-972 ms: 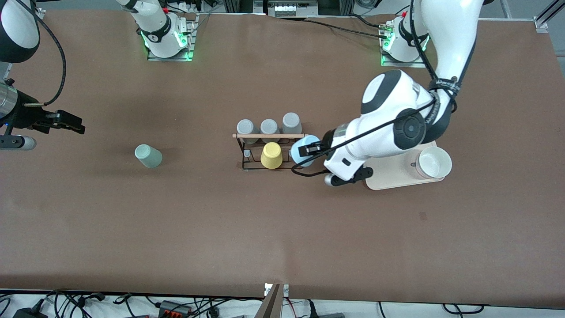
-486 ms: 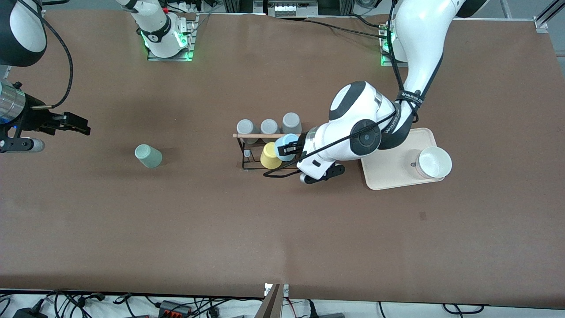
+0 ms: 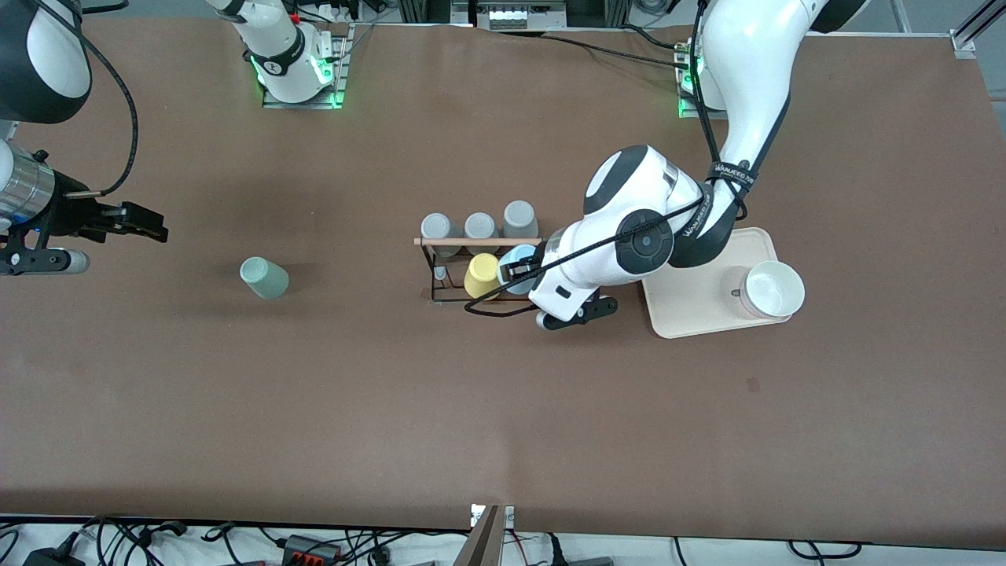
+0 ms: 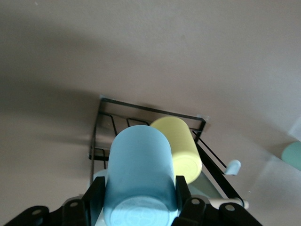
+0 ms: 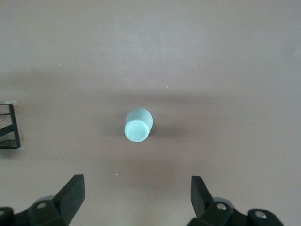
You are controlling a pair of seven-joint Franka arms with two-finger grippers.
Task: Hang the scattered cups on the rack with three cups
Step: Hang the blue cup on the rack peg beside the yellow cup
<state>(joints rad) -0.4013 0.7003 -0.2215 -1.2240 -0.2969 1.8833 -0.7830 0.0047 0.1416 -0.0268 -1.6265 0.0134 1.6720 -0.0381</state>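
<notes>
Across the brown tabletop (image 3: 330, 409), the small black wire-frame rack with a light wooden rod on top (image 3: 478, 242) sits mid-table, a yellow cup (image 3: 482, 275) hanging on it. Left gripper (image 3: 520, 271) is clamped on the light blue tapered cup (image 4: 140, 176), right over the rack beside the yellow one. Right gripper (image 5: 136, 195) hovers wide open above the pale sage green cup (image 3: 264, 277), which sits toward the right arm's end.

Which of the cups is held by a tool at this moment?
The light blue cup: the left tool is shut on it at the rack, beside the yellow cup. The green cup stands alone on the table.
</notes>
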